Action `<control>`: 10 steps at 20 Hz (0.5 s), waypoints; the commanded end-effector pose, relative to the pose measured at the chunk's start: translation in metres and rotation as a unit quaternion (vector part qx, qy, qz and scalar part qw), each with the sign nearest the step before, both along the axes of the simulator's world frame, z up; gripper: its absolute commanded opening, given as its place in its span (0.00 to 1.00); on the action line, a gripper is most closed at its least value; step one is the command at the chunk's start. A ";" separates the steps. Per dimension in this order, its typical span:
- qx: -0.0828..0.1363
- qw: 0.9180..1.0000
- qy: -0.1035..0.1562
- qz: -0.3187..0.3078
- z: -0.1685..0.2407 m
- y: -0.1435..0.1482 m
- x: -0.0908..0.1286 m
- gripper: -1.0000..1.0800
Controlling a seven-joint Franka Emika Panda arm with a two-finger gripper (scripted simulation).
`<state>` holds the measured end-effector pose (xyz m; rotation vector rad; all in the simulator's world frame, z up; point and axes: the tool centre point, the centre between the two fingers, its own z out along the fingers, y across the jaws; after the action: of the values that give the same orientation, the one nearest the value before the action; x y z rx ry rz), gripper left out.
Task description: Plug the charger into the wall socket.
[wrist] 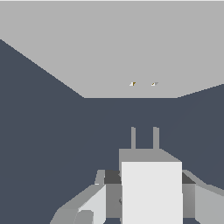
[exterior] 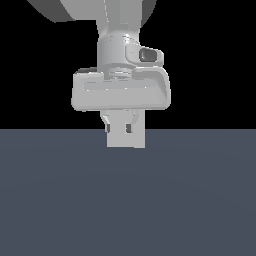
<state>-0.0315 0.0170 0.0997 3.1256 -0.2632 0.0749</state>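
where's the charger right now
In the wrist view the charger sits between the gripper fingers, its two prongs pointing at the wall socket holes ahead, with a gap remaining.

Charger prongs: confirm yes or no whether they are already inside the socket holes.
No: in the wrist view a dark gap separates the charger prongs from the wall socket holes.

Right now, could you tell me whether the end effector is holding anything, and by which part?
The end effector holds the charger by the sides of its white body, prongs free and pointing at the wall socket.

Arm pointing down, claw (exterior: 125, 128) fingers closed on charger (wrist: 151, 188)
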 end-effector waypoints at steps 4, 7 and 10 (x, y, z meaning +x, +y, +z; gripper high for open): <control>0.000 1.000 0.000 0.000 0.000 -0.003 0.016 0.00; 0.000 1.000 0.000 0.000 0.000 -0.005 0.028 0.00; 0.000 1.000 0.000 0.000 0.000 -0.006 0.036 0.00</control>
<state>-0.0001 0.0113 0.0997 3.1254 -0.2640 0.0757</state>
